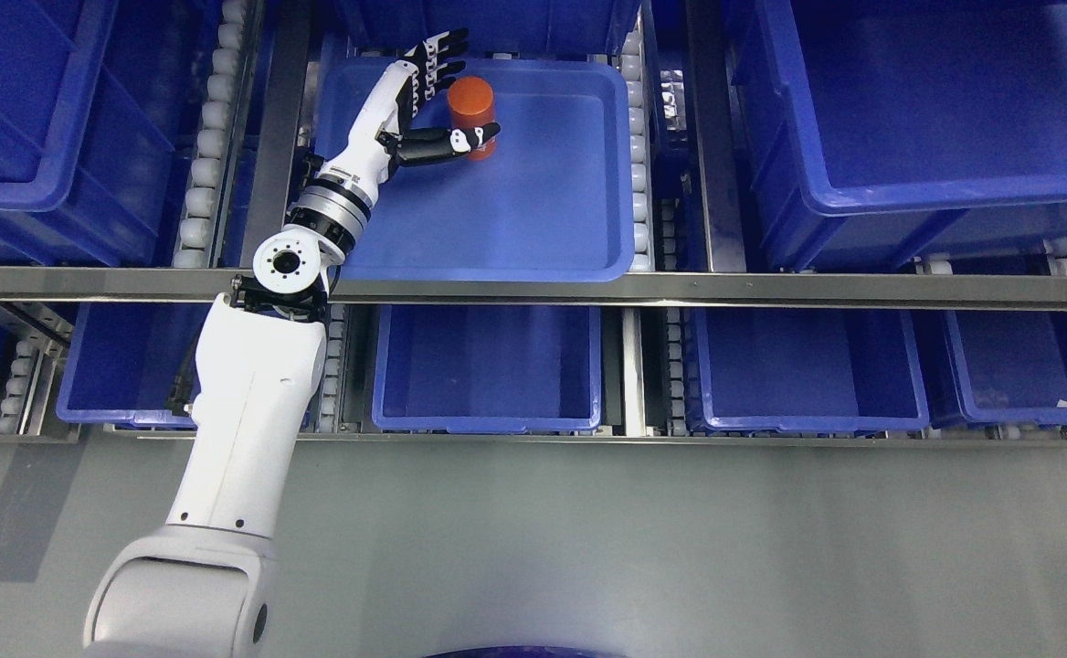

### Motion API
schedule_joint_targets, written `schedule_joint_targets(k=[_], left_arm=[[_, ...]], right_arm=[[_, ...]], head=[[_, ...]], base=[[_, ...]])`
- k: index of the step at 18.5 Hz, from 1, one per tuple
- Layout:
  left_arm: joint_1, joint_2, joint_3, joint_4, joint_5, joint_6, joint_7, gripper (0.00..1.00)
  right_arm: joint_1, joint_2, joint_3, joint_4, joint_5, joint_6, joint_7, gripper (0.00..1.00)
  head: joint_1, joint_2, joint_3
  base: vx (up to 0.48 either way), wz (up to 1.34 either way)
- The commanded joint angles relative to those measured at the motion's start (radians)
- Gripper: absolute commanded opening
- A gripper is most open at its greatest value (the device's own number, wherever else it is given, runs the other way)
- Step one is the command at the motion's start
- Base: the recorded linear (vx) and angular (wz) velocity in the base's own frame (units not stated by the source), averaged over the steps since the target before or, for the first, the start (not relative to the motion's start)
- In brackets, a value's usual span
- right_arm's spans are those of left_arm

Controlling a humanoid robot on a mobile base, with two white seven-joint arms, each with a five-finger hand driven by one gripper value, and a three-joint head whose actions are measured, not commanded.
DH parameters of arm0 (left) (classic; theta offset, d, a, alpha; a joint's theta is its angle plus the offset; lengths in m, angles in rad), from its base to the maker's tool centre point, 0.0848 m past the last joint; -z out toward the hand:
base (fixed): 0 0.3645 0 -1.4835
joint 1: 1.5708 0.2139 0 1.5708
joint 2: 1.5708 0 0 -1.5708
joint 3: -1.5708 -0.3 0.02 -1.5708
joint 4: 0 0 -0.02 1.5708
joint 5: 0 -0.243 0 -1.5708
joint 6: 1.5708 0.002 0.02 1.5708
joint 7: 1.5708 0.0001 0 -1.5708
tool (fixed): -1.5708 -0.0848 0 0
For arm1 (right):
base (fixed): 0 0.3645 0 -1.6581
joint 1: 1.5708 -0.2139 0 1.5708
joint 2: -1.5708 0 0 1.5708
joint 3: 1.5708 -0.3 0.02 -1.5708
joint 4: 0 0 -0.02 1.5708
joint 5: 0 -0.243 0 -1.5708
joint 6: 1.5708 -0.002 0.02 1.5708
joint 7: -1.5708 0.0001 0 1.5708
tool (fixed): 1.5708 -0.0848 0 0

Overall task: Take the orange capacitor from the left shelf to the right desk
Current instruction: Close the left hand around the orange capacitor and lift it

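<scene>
We see the left arm come in from the lower left of the frame and reach up over the metal rail of the shelf into a shallow blue tray in the upper middle. The orange capacitor stands upright on the tray floor near the middle of its upper edge. Our left robot hand is at the capacitor: the thumb lies across the capacitor's lower front, and the dark fingers stretch up just to its left, spread rather than curled around it. Whether the thumb actually presses on the capacitor we cannot tell, and nothing is clamped. Larger blue bins sit to the upper right and upper left, and a lower row of blue bins runs across the middle of the frame, above the grey floor.
</scene>
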Motion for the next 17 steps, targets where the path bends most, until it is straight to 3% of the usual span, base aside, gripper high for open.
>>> schedule_joint_targets(k=[1, 7, 16, 17], left_arm=[[0.010, 0.017, -0.030, 0.041, 0.001, -0.002, -0.030, 0.72], [0.041, 0.017, -0.024, 0.041, 0.001, -0.006, -0.053, 0.71], [0.041, 0.017, 0.008, 0.041, 0.007, -0.014, -0.054, 0.39], [0.041, 0.017, 0.013, 0.041, 0.017, -0.017, -0.054, 0.32]], right_arm=[[0.000, -0.017, -0.011, -0.034, 0.000, -0.002, 0.000, 1.00], [-0.001, -0.017, -0.011, -0.034, 0.000, 0.000, 0.000, 1.00], [-0.001, -0.017, -0.011, -0.034, 0.000, 0.000, 0.000, 1.00], [0.000, -0.017, -0.011, -0.034, 0.000, 0.000, 0.000, 1.00]], head=[[0.0000, 0.000, 0.000], [0.0000, 0.000, 0.000], [0.0000, 0.000, 0.000], [0.0000, 0.000, 0.000]], base=[[0.149, 0.00], [0.091, 0.00], [0.052, 0.00], [0.013, 0.00]])
